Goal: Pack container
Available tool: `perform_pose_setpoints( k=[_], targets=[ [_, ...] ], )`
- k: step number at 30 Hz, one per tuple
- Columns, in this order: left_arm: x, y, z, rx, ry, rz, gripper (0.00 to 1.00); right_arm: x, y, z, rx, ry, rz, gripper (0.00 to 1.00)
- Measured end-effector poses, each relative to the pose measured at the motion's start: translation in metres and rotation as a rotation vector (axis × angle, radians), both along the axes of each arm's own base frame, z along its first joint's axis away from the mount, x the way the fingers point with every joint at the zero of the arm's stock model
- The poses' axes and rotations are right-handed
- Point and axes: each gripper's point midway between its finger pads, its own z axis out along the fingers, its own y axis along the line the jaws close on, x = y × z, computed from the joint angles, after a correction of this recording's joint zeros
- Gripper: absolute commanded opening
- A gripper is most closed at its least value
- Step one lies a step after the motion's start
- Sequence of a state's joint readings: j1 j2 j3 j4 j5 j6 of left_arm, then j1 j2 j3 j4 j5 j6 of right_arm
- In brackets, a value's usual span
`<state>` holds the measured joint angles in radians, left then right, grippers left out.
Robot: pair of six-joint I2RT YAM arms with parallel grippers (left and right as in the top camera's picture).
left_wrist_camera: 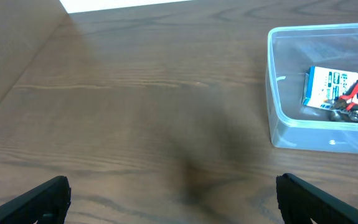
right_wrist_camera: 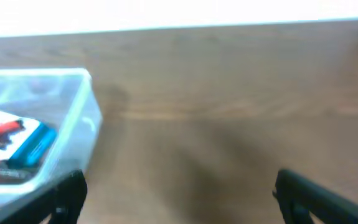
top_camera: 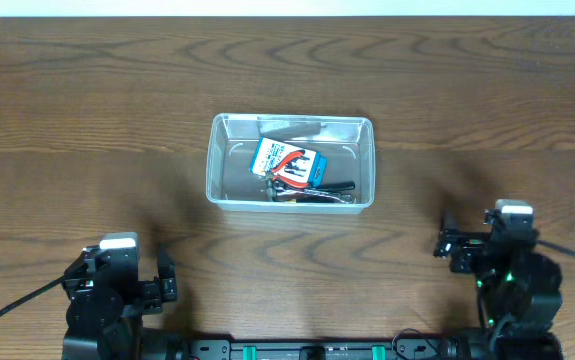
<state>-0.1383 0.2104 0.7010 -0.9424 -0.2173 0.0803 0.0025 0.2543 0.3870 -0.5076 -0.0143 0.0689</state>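
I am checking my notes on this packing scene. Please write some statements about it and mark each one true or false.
1. A blue box lies inside the container. True.
2. The left gripper holds the pliers. False: it is open and empty, and the pliers lie in the container.
3. The right gripper is open. True.
4. The container stands at the left edge of the table. False: it stands near the middle.

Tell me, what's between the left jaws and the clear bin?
Nothing, only bare wooden table between the open left jaws and the bin. The left wrist and overhead views both show it.
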Motion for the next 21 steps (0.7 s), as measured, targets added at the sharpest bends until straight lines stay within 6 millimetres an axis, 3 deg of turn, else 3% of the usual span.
perform_pose_setpoints(
  k=[4, 8, 15, 21],
  targets=[
    [0.0, 0.0, 0.0, 0.0, 0.002, 0.0, 0.98, 0.017, 0.009, 0.007, 0.016, -0.247, 0.049, 0.99],
    [0.0, 0.0, -0.001, 0.0, 0.003, 0.0, 0.98, 0.021, 0.004, 0.015, 0.009, -0.419, 0.024, 0.99],
    [0.0, 0.0, -0.001, 0.001, 0.003, 0.0, 0.98, 0.018, -0.009, -0.025, -0.064, -0.298, -0.039, 0.99],
    [0.0, 0.0, -0.001, 0.0, 0.003, 0.0, 0.98, 0.018, -0.003, -0.025, -0.12, -0.298, -0.001, 0.99]
  ],
)
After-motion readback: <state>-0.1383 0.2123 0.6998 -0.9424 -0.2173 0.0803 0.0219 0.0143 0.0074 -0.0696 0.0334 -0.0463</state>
